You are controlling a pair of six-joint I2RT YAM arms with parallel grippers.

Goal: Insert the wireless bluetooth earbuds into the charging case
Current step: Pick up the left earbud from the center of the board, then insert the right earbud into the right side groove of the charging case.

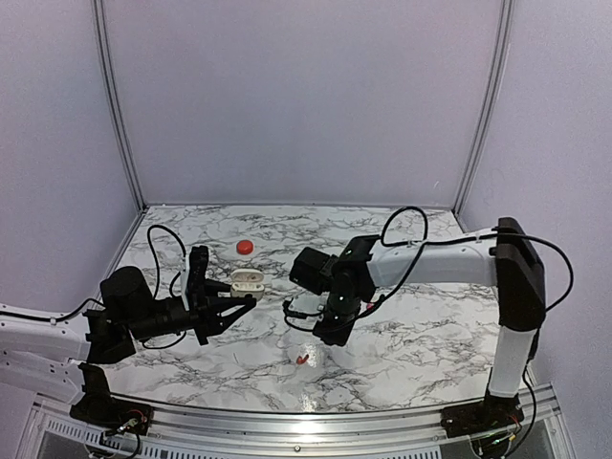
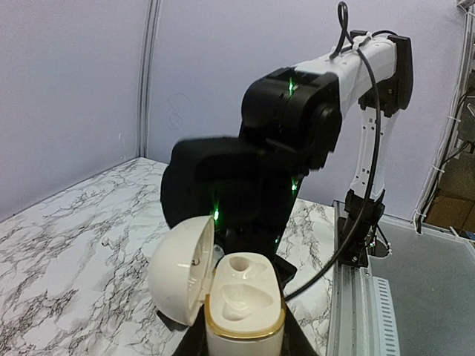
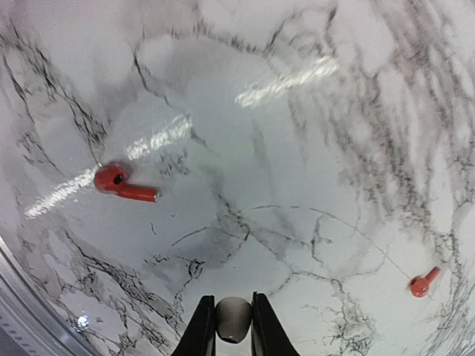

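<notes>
The left tool (image 2: 245, 347) clamps the open white charging case (image 2: 243, 300) as the closed right tool (image 3: 232, 328) hovers over two red earbuds (image 3: 122, 183), likely light and slippery, best pinched across the stem.

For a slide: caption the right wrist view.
Red earbud at left, second earbud at lower right, both on marble table; right gripper shut.

Around the nearer earbud (image 3: 122, 183) you have bare desk (image 3: 312, 148) on every side, so nothing stands between it and your right pincer (image 3: 233, 315). The other earbud (image 3: 423, 283) lies well apart. Leftward the room narrows: the left pincer (image 1: 239, 290) holds the open charging case (image 2: 245, 311) up close to the right arm (image 2: 289, 141).
</notes>
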